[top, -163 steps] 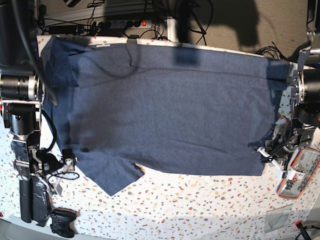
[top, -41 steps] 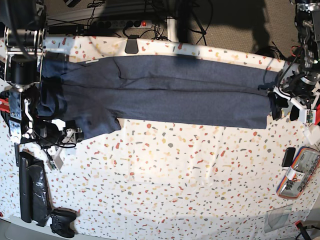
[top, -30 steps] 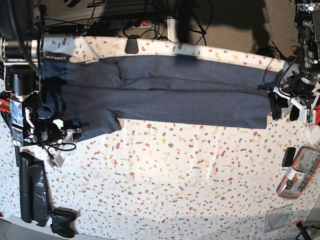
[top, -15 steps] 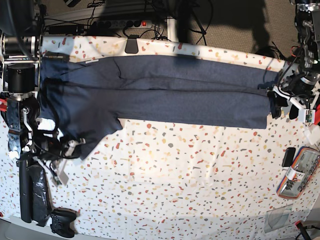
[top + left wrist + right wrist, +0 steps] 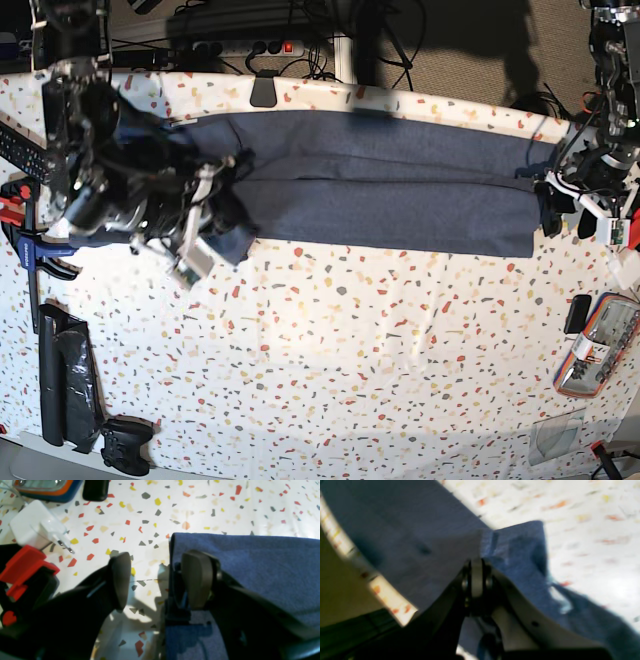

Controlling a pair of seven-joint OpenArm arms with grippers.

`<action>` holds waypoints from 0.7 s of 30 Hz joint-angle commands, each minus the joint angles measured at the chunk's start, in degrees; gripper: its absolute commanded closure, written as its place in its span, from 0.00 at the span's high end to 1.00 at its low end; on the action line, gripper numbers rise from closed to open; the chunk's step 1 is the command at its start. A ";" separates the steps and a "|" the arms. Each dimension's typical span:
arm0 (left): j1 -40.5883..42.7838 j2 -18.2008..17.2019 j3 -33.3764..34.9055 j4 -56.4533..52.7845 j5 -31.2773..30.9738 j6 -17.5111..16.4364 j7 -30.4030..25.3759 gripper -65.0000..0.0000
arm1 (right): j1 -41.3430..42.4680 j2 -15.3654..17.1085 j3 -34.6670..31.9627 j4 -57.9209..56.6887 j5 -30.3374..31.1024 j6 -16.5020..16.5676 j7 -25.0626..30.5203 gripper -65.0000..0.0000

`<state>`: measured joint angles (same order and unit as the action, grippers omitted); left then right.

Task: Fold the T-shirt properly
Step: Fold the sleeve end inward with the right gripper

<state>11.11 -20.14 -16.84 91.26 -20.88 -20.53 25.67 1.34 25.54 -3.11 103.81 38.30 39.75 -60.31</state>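
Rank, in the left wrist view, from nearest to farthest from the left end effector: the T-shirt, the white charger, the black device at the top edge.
From the left end effector:
1. T-shirt, its folded edge under the right-hand finger.
2. White charger, upper left on the table.
3. Black device, at the top edge, beside an orange-rimmed case.

The speckled terrazzo table [image 5: 380, 380] carries the folded T-shirt [image 5: 400, 200] — also a white charger [image 5: 35, 525] and a red-and-black clamp [image 5: 127, 447].
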 commanded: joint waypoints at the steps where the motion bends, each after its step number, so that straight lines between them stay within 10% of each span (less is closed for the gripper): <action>1: -0.61 -0.96 -0.37 1.03 -0.57 0.00 -1.25 0.54 | -0.13 0.63 0.46 1.88 0.94 0.25 1.14 0.00; 18: -0.66 -1.01 -0.37 1.03 -0.59 -0.02 -0.50 0.54 | -10.19 0.68 0.46 3.98 0.94 0.25 1.51 0.01; 21: -0.63 -1.03 -0.37 1.03 -0.57 -1.46 0.13 0.54 | -10.12 0.81 0.48 3.98 0.96 0.25 1.31 0.31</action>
<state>11.11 -20.16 -16.84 91.26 -20.80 -21.65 27.24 -9.41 25.58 -3.05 106.63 38.28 39.72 -59.90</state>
